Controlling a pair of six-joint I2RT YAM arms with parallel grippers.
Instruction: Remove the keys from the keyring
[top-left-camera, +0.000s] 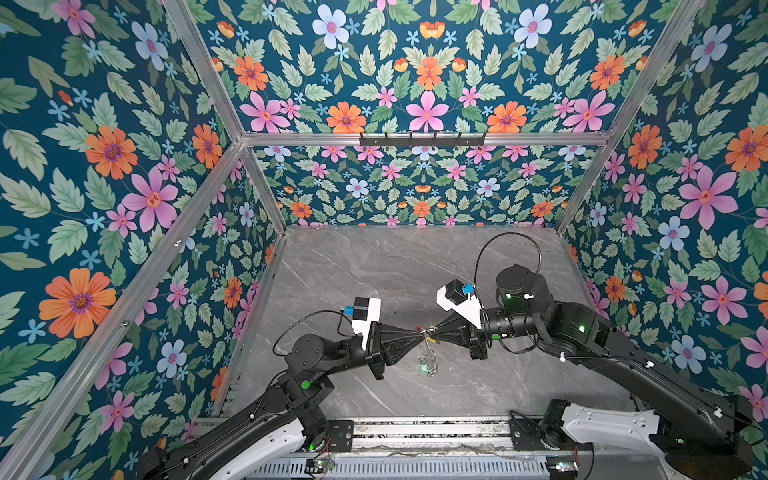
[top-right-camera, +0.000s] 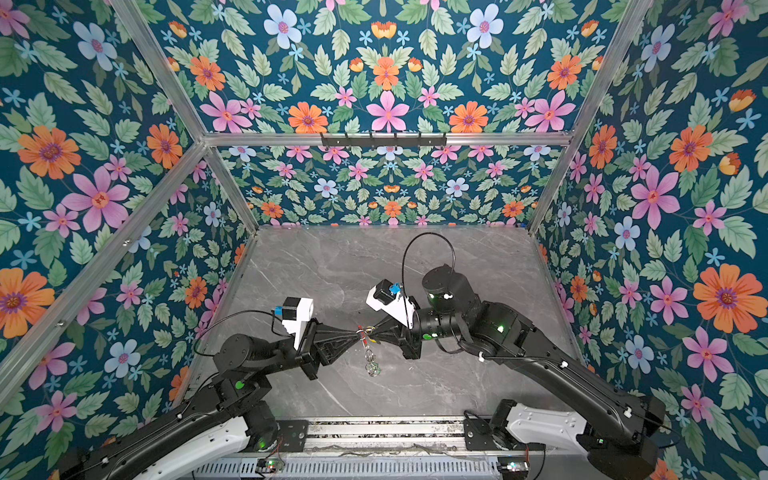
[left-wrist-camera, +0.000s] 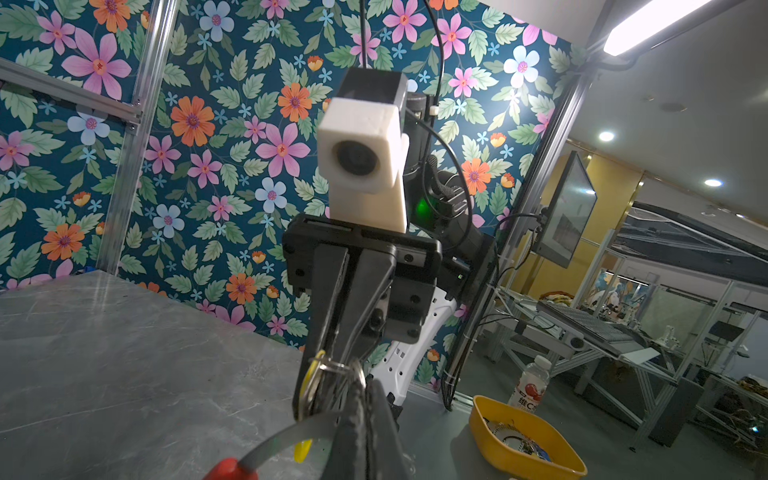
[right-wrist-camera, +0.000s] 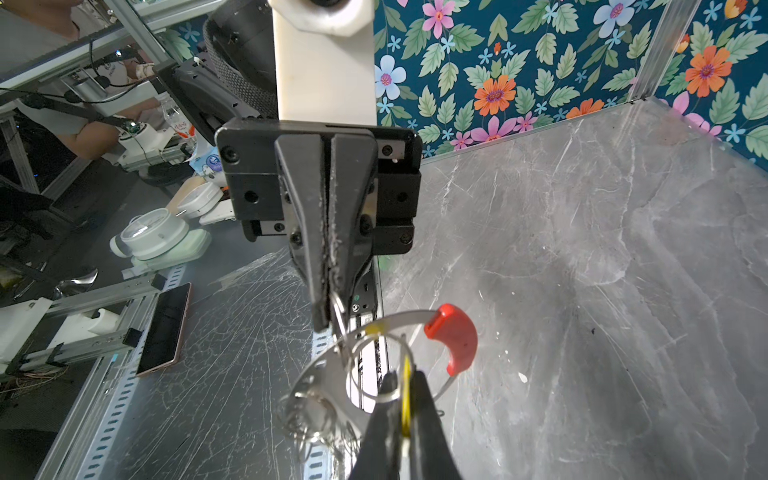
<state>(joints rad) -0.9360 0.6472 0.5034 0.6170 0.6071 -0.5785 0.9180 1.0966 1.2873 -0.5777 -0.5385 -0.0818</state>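
1. Keyring (right-wrist-camera: 325, 370): held in the air, clear of the worktop (top-left-camera: 353, 270). It hangs over the middle, somewhat toward the front edge, strung between two hands that meet tip to tip.
2. Left hand (top-left-camera: 417, 331): pressed together on the keyring's flat grey rim, some way along the arc from the red sleeve (right-wrist-camera: 453, 336).
3. Right hand (top-left-camera: 437, 331): pinching the yellow tag (right-wrist-camera: 406, 399) edge-on, just beside the rim.
4. The key on the yellow tag is hidden by the fingers. A wire loop (right-wrist-camera: 376, 365) by the tag looks to run round the rim, but I cannot tell for sure that it is threaded.
5. Green tag (top-left-camera: 424, 368): dangles under the keyring in a tangle of small loops and metal, in both top views. Neither hand touches it.
6. No key lies loose on the worktop in any view.
7. Judgement: early in the task. Neither of the keys appears to be off yet. The yellow one is in hand, and its loop has yet to be worked off the rim. The green one looks untouched and is left to do.
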